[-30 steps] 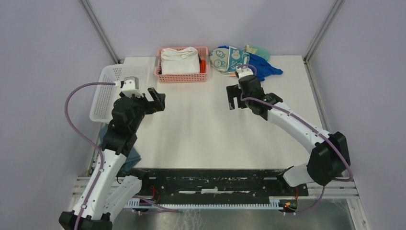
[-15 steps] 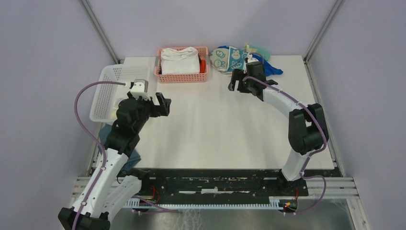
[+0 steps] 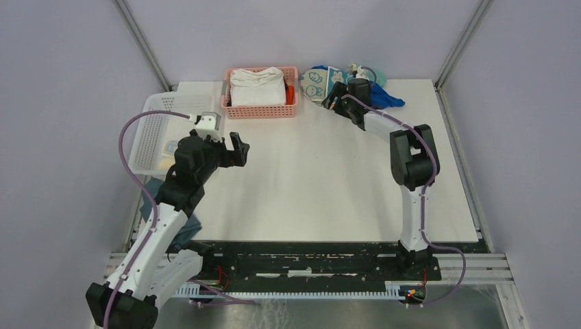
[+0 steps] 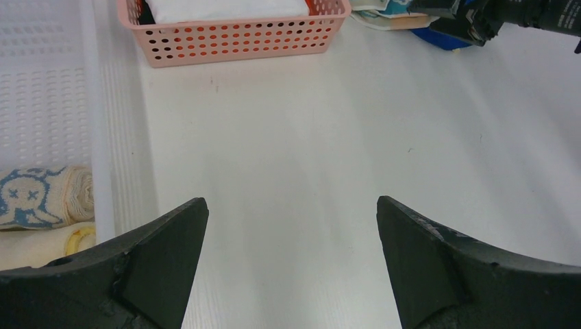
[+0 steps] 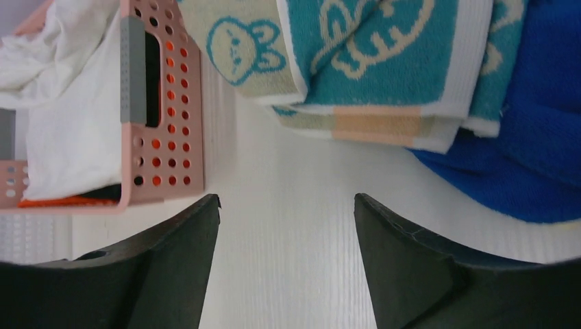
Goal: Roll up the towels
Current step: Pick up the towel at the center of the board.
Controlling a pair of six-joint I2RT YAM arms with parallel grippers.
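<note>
The right hand (image 5: 286, 200) is standing spread. Its two black wedge-shaped fingers (image 5: 411, 260) are sitting well apart with only bare bench (image 5: 288, 157) between them, so it is gripping nothing. Just beyond its fingertips, at the far edge of the white, faintly grained bench, a folded terry towel (image 5: 370, 48) is lying flat. It has teal and beige panels, a teal outline of a rabbit and a white one of a carrot, a white and peach border, and a looped pile. On one side it is resting against a deep blue fleecy cloth (image 5: 541, 137). On the other side a pink plastic basket (image 5: 185, 103) with round holes is standing just beside it, holding a thick white folded cloth (image 5: 68, 137).

The left hand (image 4: 291, 205) is hanging over the left-middle of the bench, fingers spread wide and empty. Near it a white perforated plastic tray (image 4: 41, 68) is sitting at the bench's left edge — inside, a pale rolled towel (image 4: 41, 199) with a blue cartoon rabbit face is lying on its side. A soft yellow towel (image 4: 34, 243) is lying against it, partly hidden by a finger — whether that one is rolled I cannot tell.
</note>
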